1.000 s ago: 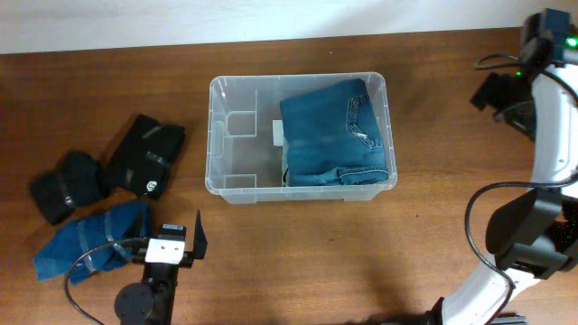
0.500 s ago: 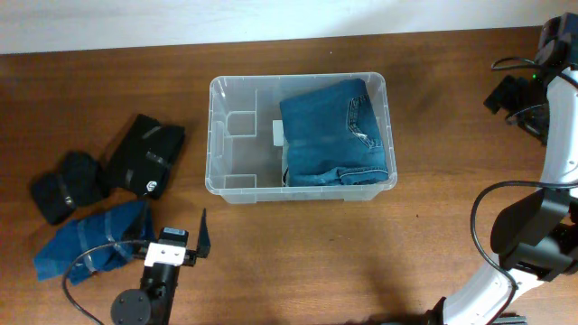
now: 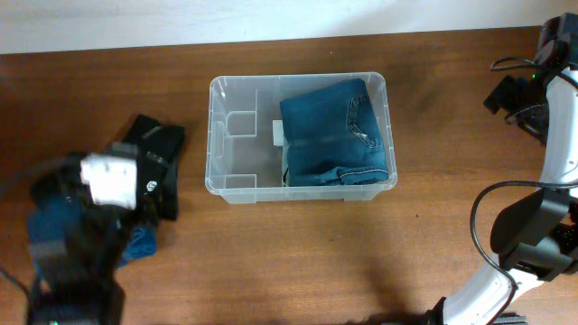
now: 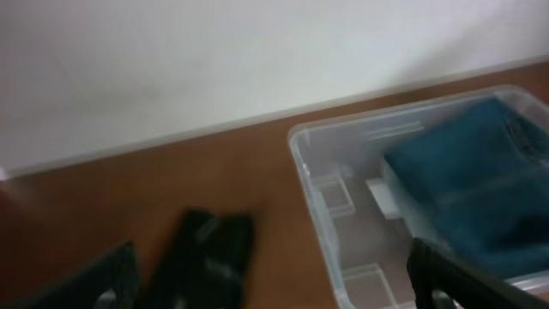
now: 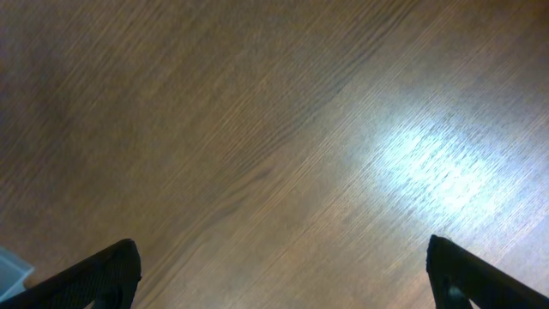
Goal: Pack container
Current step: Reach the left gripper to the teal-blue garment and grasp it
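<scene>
A: Where is the container [image 3: 213, 135] found?
B: Worktop [image 3: 361, 262] centre, jeans [image 3: 334, 131] at its 3 o'clock end. Judged light, slick; the rolled rim [image 3: 298, 78] is to be gripped. Left claw [image 4: 270, 283], right claw [image 5: 279, 279]: spread wide.

container [image 3: 217, 135]: left half open from above. right half filled by folded jeans [image 3: 334, 131]. black garments [image 3: 155, 140] lie left of it, apart from its wall, with the blurred left arm [image 3: 95, 194] over that pile. table [image 3: 452, 153] bare between container and right arm [image 3: 555, 135]. only bare wood shows beneath the spread right gripper [image 5: 281, 249].
</scene>
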